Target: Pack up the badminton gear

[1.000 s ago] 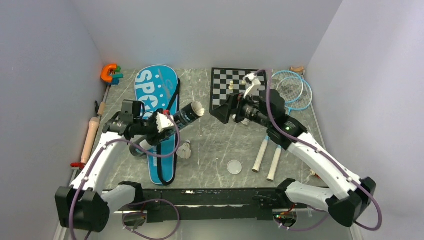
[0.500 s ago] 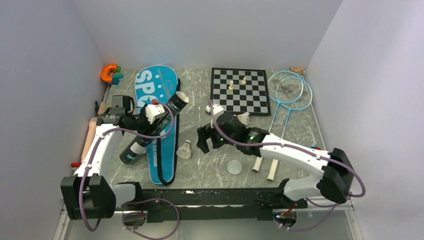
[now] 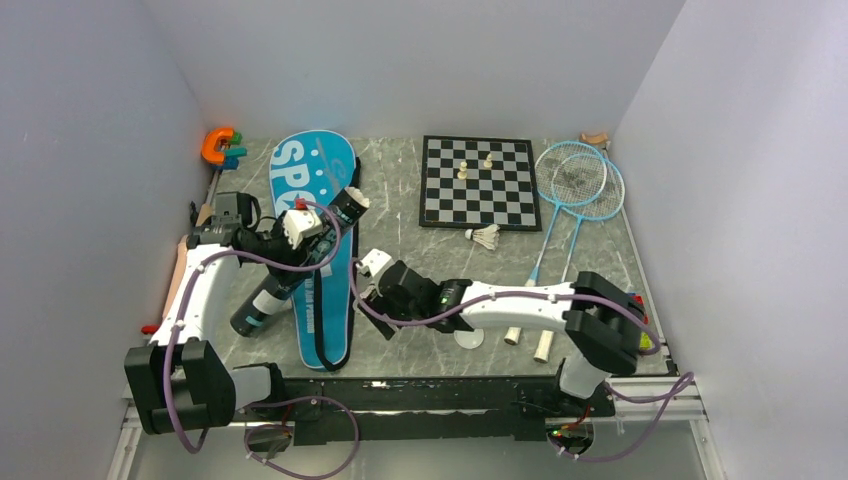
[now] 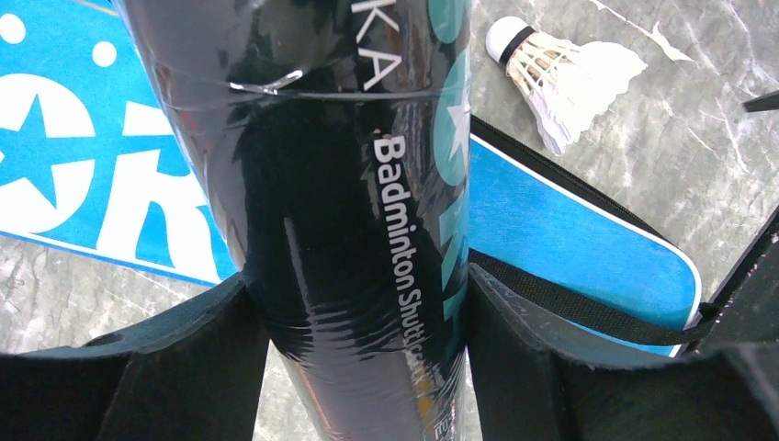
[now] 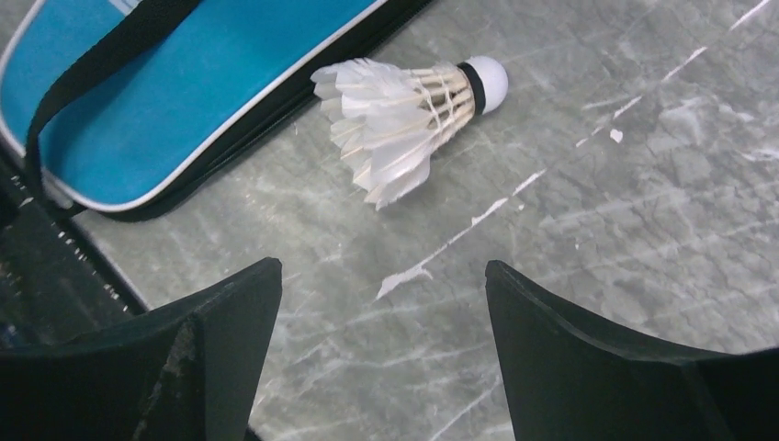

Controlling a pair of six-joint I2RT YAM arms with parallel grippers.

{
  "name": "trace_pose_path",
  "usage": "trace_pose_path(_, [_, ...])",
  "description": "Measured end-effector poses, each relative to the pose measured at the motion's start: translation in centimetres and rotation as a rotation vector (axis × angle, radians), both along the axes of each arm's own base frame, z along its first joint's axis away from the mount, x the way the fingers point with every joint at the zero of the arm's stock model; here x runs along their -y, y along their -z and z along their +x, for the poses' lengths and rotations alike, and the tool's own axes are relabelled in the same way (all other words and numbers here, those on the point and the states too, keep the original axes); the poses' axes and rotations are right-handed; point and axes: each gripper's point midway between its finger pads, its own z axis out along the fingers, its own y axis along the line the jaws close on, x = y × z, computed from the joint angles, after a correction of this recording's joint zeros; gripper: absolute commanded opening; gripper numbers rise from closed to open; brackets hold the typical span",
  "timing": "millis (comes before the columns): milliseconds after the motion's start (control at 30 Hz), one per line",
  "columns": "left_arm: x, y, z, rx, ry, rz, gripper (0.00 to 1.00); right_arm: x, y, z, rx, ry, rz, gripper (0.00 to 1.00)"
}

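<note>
Where its two black fingers (image 4: 184, 367) press opposite flanks of the tube (image 4: 340, 211), the left claw (image 4: 354, 367) is clamped on that long black tube, lettered "Badminton" in white, roughly at mid-length. Tube: slanted, upper end over the blue bag (image 3: 310, 165), lower end over the table (image 3: 410, 240) left of the bag; whether it touches anything below cannot be told. Bag: flat on the table, white lettering, black strap along its right edge. Right claw (image 5: 381, 266): fingers apart, holding nothing, low over the table beside the bag's near end. First shuttlecock (image 5: 404, 115): white feathers, lying on its side on the table just ahead of the parted fingers, not touching them, feathers toward the bag, cork tip away from it. Second shuttlecock (image 3: 486, 237): on its side, just off the near edge of the chessboard (image 3: 477, 180), well apart from both claws. Rackets (image 3: 580, 180), two, light blue: heads overlapping at the far right beside the chessboard, white handles toward the near edge, partly hidden by the right arm. Clear round disc (image 3: 468, 338): on the table by the handles, half hidden by the arm. Chessboard: two pale pieces standing on it. Orange clamp (image 3: 218, 145): far left corner.
</note>
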Motion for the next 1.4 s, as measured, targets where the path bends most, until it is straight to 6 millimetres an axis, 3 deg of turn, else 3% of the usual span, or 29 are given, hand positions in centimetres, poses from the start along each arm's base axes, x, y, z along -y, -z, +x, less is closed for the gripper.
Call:
trace_pose_path(133, [0.0, 0.0, 0.0, 0.001, 0.001, -0.002, 0.01, -1.1, 1.4, 0.8, 0.020, 0.000, -0.019, 0.73])
trace_pose_path(333, [0.0, 0.1, -0.1, 0.002, 0.004, -0.002, 0.01, -2.3, 2.2, 2.2, 0.067, 0.022, -0.011, 0.53])
trace_pose_path(600, [0.0, 0.6, -0.6, -0.001, 0.014, 0.003, 0.00, -2.7, 2.2, 3.5, 0.121, 0.064, -0.002, 0.10])
trace_pose_path(767, [0.1, 0.5, -0.7, 0.002, 0.017, 0.001, 0.01, -2.6, 1.2, 4.0, 0.139, 0.091, 0.019, 0.00])
trace_pose_path(867, [0.2, 0.5, -0.7, 0.007, 0.022, -0.002, 0.01, -2.1, -0.6, 4.1, 0.145, 0.101, 0.048, 0.00])
trace_pose_path(1033, [0.4, 0.5, -1.0, 0.012, 0.051, -0.004, 0.01, 0.2, -6.9, 5.0, 0.132, 0.145, 0.184, 0.00])
trace_pose_path(1100, [0.5, 0.4, -1.2, 0.021, 0.077, -0.001, 0.00, 2.1, -9.5, 5.9, 0.109, 0.171, 0.262, 0.00])
trace_pose_path(1233, [0.8, 0.3, -1.8, 0.046, 0.139, 0.010, 0.00, 8.5, -14.3, 8.3, 0.068, 0.253, 0.423, 0.00])
trace_pose_path(1300, [0.9, 0.2, -2.2, 0.061, 0.182, 0.016, 0.00, 10.6, -16.0, 8.2, 0.053, 0.253, 0.472, 0.00])
trace_pose_path(1400, [1.2, 0.1, -2.9, 0.088, 0.251, 0.028, 0.00, 11.5, -17.7, 6.5, 0.017, 0.188, 0.524, 0.00])
